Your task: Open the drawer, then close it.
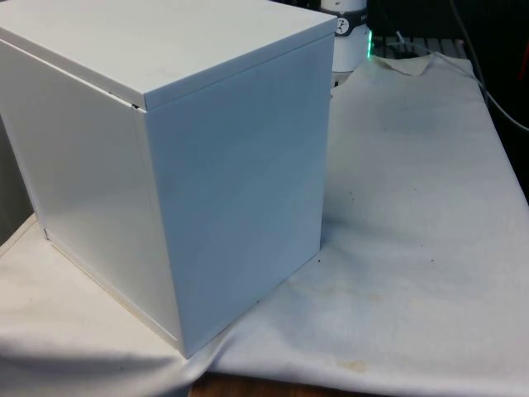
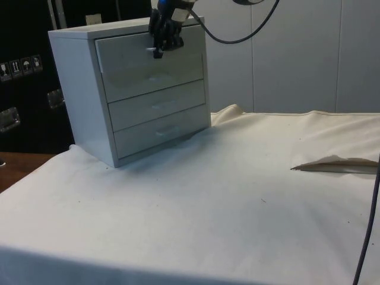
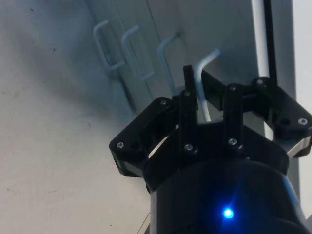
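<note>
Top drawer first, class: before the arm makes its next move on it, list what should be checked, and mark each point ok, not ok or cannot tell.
1. Pincer at the top drawer front: ok.
2. Fingers either side of the top handle in the wrist view: ok.
3. Firm grip on the handle: cannot tell.
4. Top drawer fully shut: cannot tell; it seems slightly forward.
5. Lower drawers shut: ok.
6. White cloth before the chest of drawers free for the drawer's travel: ok.

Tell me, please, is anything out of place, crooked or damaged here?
Mostly no. The chest of drawers stands straight, its three drawers closed. Only the cloth has a raised fold near the table's edge. The tool is at the top drawer's handle.
</note>
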Robot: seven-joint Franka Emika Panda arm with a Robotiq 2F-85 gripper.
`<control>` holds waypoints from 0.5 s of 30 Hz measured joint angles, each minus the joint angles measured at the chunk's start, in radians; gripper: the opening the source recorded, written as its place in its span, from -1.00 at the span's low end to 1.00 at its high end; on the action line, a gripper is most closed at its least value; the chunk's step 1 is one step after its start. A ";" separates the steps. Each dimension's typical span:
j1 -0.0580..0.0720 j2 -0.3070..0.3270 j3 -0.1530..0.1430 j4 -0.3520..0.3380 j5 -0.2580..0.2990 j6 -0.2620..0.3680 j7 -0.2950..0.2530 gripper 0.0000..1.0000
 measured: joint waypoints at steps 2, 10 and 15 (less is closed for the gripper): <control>0.000 -0.001 -0.001 0.000 0.000 0.000 -0.002 -1.00; -0.001 -0.021 -0.002 -0.008 0.000 0.001 0.001 -1.00; -0.001 -0.047 -0.001 -0.020 0.000 0.001 0.015 -1.00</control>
